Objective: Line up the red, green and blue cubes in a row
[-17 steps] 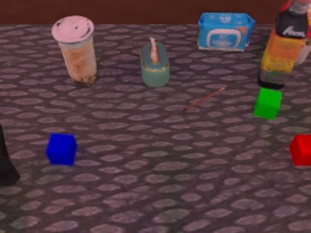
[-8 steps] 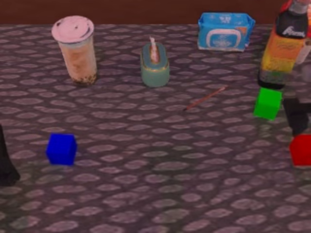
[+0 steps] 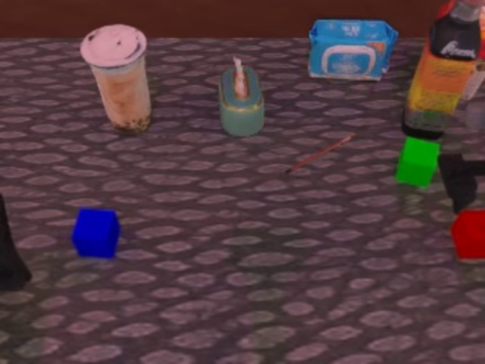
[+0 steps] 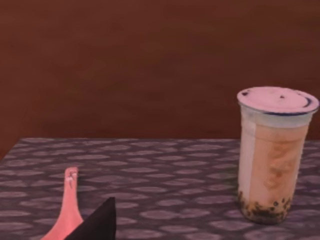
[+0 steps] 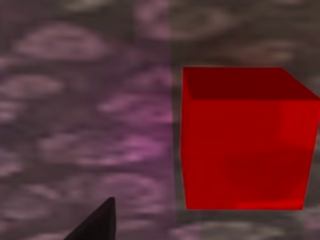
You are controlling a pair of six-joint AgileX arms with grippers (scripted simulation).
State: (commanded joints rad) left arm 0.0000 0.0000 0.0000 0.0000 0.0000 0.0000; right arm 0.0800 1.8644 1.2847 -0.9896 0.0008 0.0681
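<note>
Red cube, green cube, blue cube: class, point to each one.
red cube [image 5: 245, 145]: right wrist view, front face.
green cube [image 3: 417, 161]: top view, centre.
blue cube [image 3: 95, 233]: top view, centre.

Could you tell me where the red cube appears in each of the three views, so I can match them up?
Top view: the red cube sits at the table's right edge, partly cut off, just below the right claw.
Left wrist view: not in it.
Right wrist view: the cube fills much of the picture.
Shared landmark: the purple cobble-patterned tabletop shows in all three.
</note>
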